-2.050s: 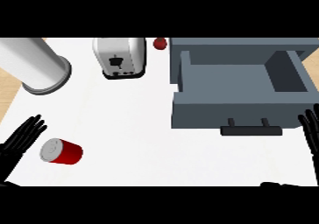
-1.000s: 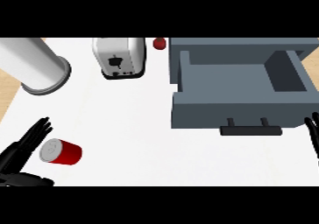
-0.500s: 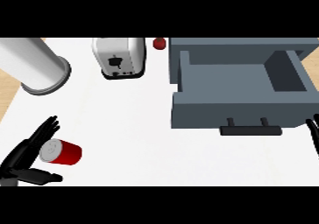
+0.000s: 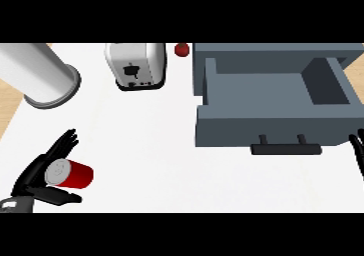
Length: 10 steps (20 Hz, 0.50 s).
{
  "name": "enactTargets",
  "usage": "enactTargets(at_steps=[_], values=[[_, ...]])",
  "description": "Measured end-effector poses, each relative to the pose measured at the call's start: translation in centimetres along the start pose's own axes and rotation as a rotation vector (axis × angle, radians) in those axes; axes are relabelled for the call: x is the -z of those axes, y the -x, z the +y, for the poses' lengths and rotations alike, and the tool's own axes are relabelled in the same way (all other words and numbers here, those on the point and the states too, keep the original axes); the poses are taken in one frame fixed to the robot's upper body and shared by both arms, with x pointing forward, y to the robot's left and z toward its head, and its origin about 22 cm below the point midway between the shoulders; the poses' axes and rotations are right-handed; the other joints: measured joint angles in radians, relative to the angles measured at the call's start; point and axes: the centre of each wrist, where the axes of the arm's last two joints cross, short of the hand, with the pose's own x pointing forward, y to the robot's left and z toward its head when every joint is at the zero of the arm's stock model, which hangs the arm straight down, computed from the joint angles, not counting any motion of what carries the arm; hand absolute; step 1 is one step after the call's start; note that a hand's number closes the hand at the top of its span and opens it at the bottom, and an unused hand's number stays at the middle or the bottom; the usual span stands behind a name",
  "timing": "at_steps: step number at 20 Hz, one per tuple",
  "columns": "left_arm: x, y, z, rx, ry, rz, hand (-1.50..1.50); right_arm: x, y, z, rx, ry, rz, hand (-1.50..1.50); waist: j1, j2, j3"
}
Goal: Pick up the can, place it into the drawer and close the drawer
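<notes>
The red can (image 4: 70, 174) stands upright on the white counter (image 4: 155, 150), silver top facing up, well to the left of the drawer (image 4: 277, 102) and nearer the counter's front edge. Open counter runs between can and drawer, nothing lying across it. The drawer itself stands pulled open, its grey inside bare, its dark handle (image 4: 286, 148) facing the front. Just left of the drawer's far corner sits a toaster (image 4: 138, 66), with a small red thing (image 4: 182, 49) between the two, too small to name. Farther left of the toaster a big pale cylinder (image 4: 36, 75) leans across the counter's corner. Now the left hand (image 4: 39, 172): it is right at the can, fingers spread and stretched along the can's far-left side, thumb (image 4: 58, 196) reaching under its near side, cupping it but not closed round it. The right hand (image 4: 362, 157) shows just right of the drawer's handle, at the edge, fingers straight and holding nothing.
</notes>
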Motion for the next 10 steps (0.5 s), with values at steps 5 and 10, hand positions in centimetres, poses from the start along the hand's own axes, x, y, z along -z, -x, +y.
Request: enactTargets(at_steps=[5,10], values=[[1.9,-0.2,-1.4,-0.011,0.028,-0.007,-1.50,0.1,-0.3,-0.7,0.004,0.000,-0.001,-1.50,0.001,0.000,0.000],[2.2,-0.2,-2.6,-0.023,0.059,-0.018,-1.50,-0.5,-0.8,-0.9,0.004,-0.004,0.001,-1.50,0.002,-0.001,0.000]])
